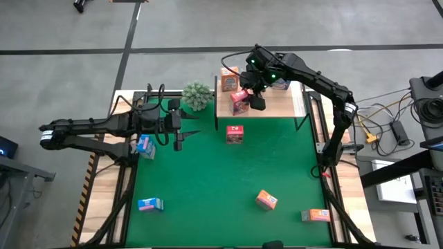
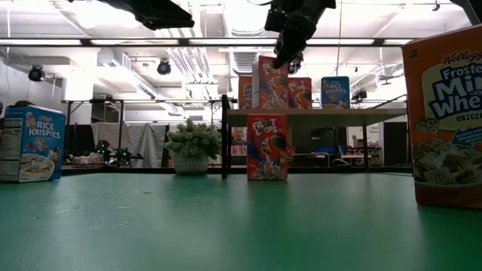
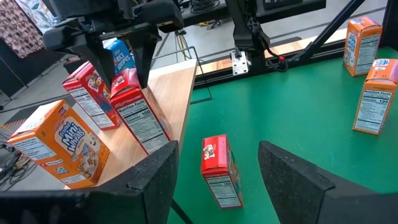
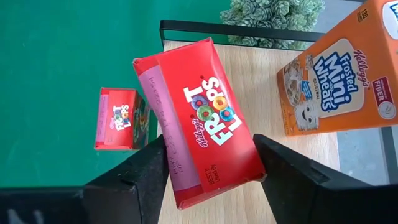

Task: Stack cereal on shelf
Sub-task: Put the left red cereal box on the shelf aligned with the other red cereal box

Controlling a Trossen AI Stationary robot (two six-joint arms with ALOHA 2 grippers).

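The wooden shelf [image 1: 291, 104] carries four cereal boxes; the green table [image 1: 208, 187] holds five and a plant [image 1: 197, 95].

From my station I see a bright green counter [image 1: 208, 180] with pale wood edges, and a light plain-wood shelf [image 4: 261, 81] framed in thin black metal beside a small green bushy plant [image 1: 197, 95]. The cereal boxes read red with multicoloured lettering [image 4: 208, 118], orange with blue and white print [image 4: 345, 78], and blue [image 2: 32, 143]. Both arms are dark, almost black.
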